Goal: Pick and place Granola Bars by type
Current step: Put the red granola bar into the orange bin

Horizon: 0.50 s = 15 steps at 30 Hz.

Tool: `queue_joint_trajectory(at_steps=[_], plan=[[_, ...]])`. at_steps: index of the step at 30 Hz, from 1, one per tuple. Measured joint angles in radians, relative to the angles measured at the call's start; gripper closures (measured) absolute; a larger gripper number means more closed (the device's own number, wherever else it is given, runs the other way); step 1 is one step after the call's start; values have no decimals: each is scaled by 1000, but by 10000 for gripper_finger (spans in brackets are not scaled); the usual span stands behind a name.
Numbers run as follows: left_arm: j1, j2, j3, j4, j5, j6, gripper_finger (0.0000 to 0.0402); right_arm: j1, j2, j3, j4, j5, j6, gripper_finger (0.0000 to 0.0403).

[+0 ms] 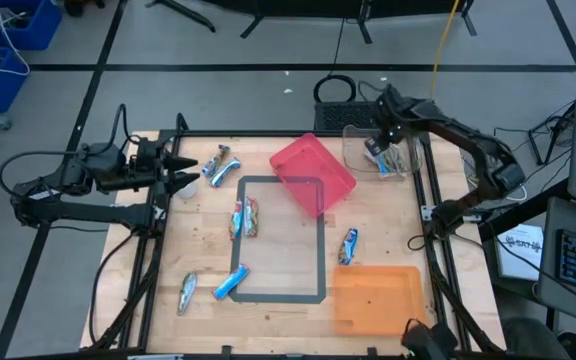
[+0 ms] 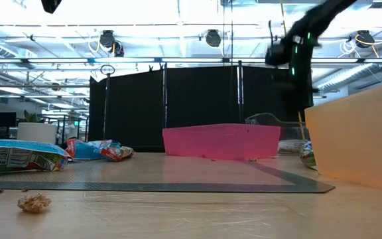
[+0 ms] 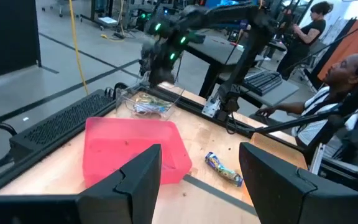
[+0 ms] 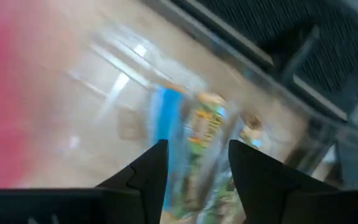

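Foil-wrapped bars (image 1: 246,218) lie scattered on the wooden table (image 1: 288,310): a pair touching at the centre, two at seven o'clock, one at four o'clock beside the orange bin (image 1: 376,298), two at eleven o'clock. More sit in the clear bin (image 1: 380,150) at one o'clock, blue and greenish wrappers crinkled behind its glossy wall, apparently gathered there by type. My right gripper (image 4: 193,163) hangs over that clear bin with its fingers apart and nothing between them, suggesting a drop-off or a reach inside. The pink bin (image 1: 313,172), translucent plastic, sits askew at twelve o'clock and looks empty. My left gripper (image 3: 199,180) waits at ten o'clock near the table edge, its dark fingers spread wide and empty, pointed toward the bins. A taped grey rectangle (image 1: 280,298) marks the middle.
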Motion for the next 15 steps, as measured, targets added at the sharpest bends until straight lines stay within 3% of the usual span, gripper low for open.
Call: queue_joint_trajectory(at_steps=[4, 11, 15], plan=[[0, 2, 0, -21, -21, -53, 183, 85, -126, 92, -54, -76, 38, 233], [0, 20, 1, -202, -62, -260, 183, 349, -325, 177, -45, -78, 205, 230], [0, 49, 1, -222, 25, -296, 183, 527, -392, 178, 29, -75, 328, 229]])
